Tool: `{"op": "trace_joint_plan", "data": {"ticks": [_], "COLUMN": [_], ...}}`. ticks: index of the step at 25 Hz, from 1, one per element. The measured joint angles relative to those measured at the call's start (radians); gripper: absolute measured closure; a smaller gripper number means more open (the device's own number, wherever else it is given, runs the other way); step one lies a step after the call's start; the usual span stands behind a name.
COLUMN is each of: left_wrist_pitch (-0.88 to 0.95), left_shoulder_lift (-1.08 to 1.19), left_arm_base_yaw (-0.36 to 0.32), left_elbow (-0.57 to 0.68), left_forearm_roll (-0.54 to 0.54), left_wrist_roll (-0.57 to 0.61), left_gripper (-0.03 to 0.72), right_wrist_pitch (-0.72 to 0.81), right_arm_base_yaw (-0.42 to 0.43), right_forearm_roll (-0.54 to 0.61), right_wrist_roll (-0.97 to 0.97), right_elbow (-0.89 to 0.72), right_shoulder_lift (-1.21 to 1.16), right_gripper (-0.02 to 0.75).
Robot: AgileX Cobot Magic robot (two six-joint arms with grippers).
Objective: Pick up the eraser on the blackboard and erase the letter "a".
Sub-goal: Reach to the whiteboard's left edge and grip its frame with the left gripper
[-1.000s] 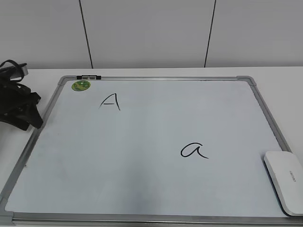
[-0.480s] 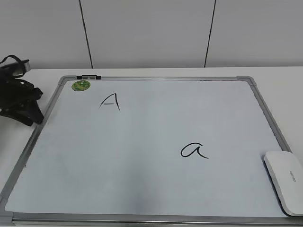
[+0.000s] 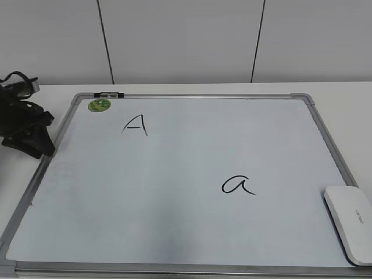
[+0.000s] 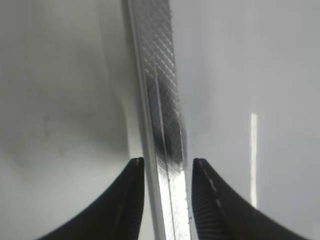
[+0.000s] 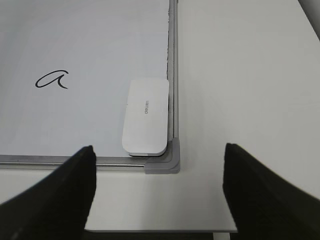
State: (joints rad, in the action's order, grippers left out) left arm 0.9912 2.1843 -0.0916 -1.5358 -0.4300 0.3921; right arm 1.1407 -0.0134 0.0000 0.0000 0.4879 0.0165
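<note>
The blackboard [image 3: 192, 96] is a white board in a silver frame, lying flat on the table. On it are a handwritten lowercase "a" [image 3: 237, 185] and a capital "A" [image 3: 135, 124]. The white eraser [image 3: 350, 224] lies flat in the board's near right corner. In the right wrist view the eraser [image 5: 146, 117] is beside the grey corner cap [image 5: 167, 161], with the "a" [image 5: 51, 79] to its left. My right gripper [image 5: 159, 147] is wide open and empty, hovering just in front of that corner. My left gripper [image 3: 26, 136] is at the board's left edge, its jaws narrowly open astride the frame rail [image 4: 160, 100].
A round green sticker [image 3: 99, 105] and a small black clip [image 3: 108, 94] mark the board's far left corner. White table [image 5: 240, 75] lies to the right of the board, and its front edge [image 5: 150, 231] runs just below my right gripper. A white panelled wall stands behind.
My left gripper moved a little up and right along the board's left edge, then came slightly back. The eraser, board and letters have not moved.
</note>
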Motion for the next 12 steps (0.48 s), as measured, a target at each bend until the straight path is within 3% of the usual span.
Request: {"op": "trace_joint_plan", "data": {"ticks": [12], "left_wrist_pitch": [0.003], "left_shoulder_lift": [0.023], "left_arm_base_yaw": [-0.019], "left_elbow": [-0.002], "left_forearm_roll": [-0.015], "left_wrist_roll": [0.002], "left_gripper": [0.487], "right_wrist_pitch": [0.0], "right_arm_base_yaw": [0.0], "right_forearm_roll": [0.0], "right_wrist_roll": [0.0], "right_elbow": [0.0], "right_shoulder_lift": [0.0], "right_gripper": [0.151]}}
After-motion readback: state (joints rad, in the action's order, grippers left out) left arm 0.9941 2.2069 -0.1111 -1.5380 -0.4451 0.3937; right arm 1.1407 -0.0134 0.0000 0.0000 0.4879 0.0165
